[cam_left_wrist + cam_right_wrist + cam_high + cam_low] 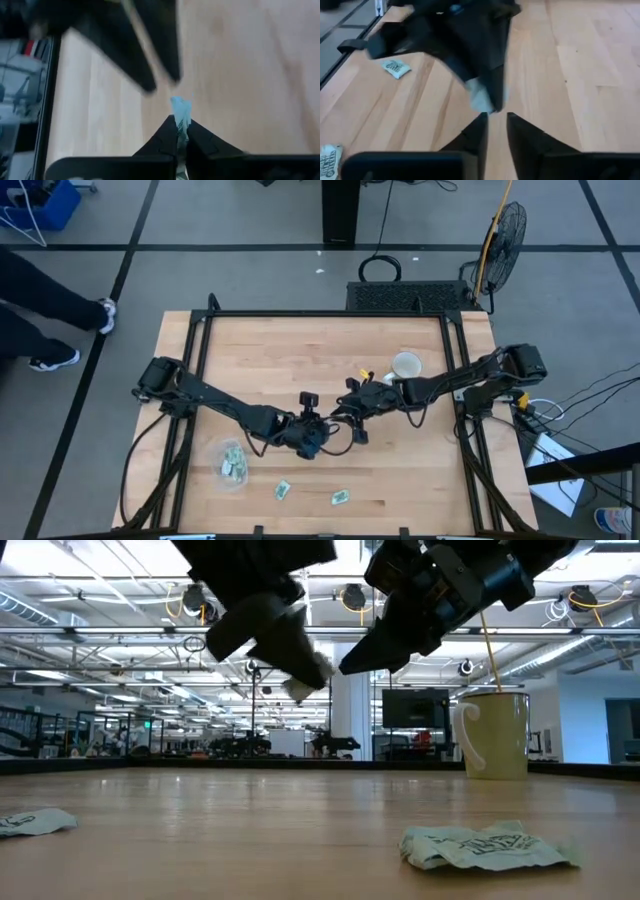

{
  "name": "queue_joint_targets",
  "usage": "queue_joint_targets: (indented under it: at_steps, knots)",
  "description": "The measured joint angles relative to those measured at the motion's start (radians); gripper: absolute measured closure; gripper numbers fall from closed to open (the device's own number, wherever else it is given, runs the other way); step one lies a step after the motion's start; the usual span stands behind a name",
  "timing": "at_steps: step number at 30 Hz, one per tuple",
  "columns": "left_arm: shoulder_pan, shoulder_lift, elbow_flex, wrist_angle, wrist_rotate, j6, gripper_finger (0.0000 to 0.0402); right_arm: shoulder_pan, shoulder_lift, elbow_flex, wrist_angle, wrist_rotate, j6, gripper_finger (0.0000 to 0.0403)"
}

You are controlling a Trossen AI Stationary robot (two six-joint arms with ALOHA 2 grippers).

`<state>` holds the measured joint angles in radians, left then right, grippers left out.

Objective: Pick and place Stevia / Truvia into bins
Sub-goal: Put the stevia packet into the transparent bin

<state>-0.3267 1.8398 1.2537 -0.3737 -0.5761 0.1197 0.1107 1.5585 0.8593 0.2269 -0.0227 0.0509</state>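
My left gripper (pixel 316 438) (pixel 179 123) hangs above the table's middle, shut on one pale green-and-white Stevia packet (pixel 181 108) (pixel 300 688). My right gripper (pixel 350 418) (pixel 496 120) is open just to its right, its fingertips pointing at the left gripper and close to the held packet without touching it. The clear bowl (pixel 231 464) stands near the table's near-left, with several packets lying in it. Two more packets (pixel 283 490) (pixel 341 498) lie flat on the wood near the near edge; the low view shows them (pixel 485 845) (pixel 30 823) too. My left gripper pinches the Stevia packet between its two fingertips. One end of the packet (pixel 181 106) sticks out past the tips, and the rest is hidden between the fingers. The packet is lifted clear of the table (pixel 300 688).
A cream-white mug (pixel 406 366) (pixel 495 735) stands at the far right of the table, behind the right arm. A black frame runs round the table edge. A person's legs and shoes (pixel 60 330) are on the floor past the left edge.
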Motion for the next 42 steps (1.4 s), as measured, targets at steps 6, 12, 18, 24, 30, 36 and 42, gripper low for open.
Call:
queue_joint_targets:
  at_steps: [6,12,18,24,30,36,42]
  knots:
    - [-0.041,-0.055,0.000,-0.318,0.007,-0.318,0.0393,0.008,0.000,0.000,-0.069,0.000,0.013,0.0266]
    - [-0.186,-0.155,0.001,-0.655,0.224,-0.882,0.0394,0.006,0.000,-0.015,-0.120,0.000,0.004,0.0242]
    - [-0.404,-0.185,0.001,-0.805,0.361,-1.381,0.0388,0.006,0.000,-0.084,-0.024,-0.001,-0.035,0.0242]
    - [-0.545,-0.146,0.000,-0.839,0.359,-1.707,0.0386,0.006,0.000,-0.143,0.100,-0.002,-0.037,0.0240]
    - [-0.568,-0.124,0.000,-1.007,0.400,-1.876,0.0384,0.006,0.000,-0.146,0.121,-0.004,-0.037,0.0242]
    - [-0.546,-0.124,0.000,-1.035,0.384,-1.847,0.0341,0.024,0.000,-0.146,0.121,-0.007,-0.034,0.0241]
    - [-0.516,-0.124,0.000,-1.058,0.373,-1.839,0.0282,0.076,0.000,-0.146,0.120,-0.049,-0.068,0.0236]
